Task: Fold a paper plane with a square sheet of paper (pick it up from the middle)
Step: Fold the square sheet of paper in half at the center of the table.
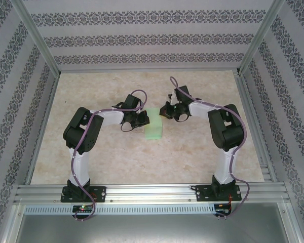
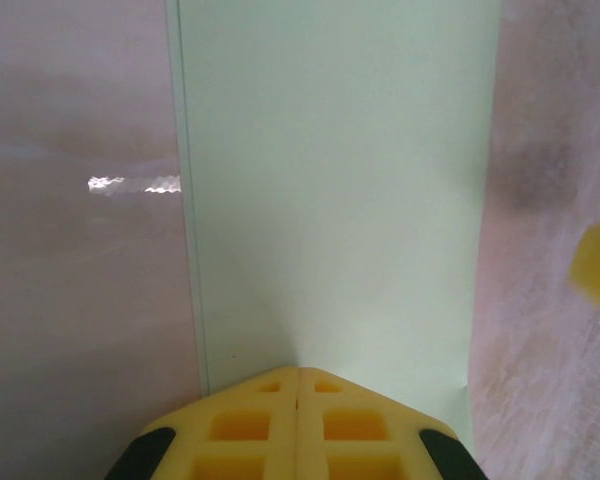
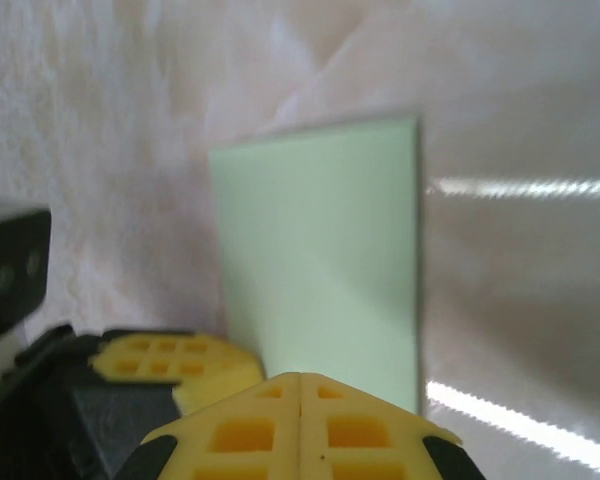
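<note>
Your square sheet of paper (image 1: 153,129) lies flat, a smooth pale green rectangle; left gripper (image 1: 141,120) at ten o'clock, right gripper (image 1: 167,112) at one, both closed.

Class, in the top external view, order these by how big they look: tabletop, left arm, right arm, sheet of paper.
1. tabletop, largest.
2. left arm and right arm: they look alike, so unranked.
3. sheet of paper, smallest.

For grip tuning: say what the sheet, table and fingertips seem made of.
Sheet: thin matte pale green paper, layered edge at left.
Table: glossy marbled stone-look top, glints on it; perhaps laminate.
Fingertips: yellow moulded plastic or rubber, with square pockets.
</note>
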Controlling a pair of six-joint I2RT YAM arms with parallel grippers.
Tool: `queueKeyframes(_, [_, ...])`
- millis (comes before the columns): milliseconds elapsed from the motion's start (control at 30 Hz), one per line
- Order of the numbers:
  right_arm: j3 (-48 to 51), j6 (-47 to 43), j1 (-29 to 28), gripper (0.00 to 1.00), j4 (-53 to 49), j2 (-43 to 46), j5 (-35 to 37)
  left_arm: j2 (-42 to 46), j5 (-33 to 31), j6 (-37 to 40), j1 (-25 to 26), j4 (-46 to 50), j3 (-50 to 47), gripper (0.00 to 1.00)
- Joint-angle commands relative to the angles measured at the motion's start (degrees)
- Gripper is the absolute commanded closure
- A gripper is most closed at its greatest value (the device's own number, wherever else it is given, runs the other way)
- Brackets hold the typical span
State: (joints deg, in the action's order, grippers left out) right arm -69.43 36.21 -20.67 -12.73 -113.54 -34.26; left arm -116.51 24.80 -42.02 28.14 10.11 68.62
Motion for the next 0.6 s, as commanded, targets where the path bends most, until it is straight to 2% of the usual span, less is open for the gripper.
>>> queueKeyframes(0, [2.59,1.19,-1.76,1.0,1.9,1.09,-1.86,-6.39,-7.78,1.62,0.19,13.54,-4.59,1.0])
queueKeyframes(567, [11.33,3.0,-3.76,1.0,5.86,1.8,-1.95,-6.34,-8.97,1.59,0.2,12.83,-5.81,1.0])
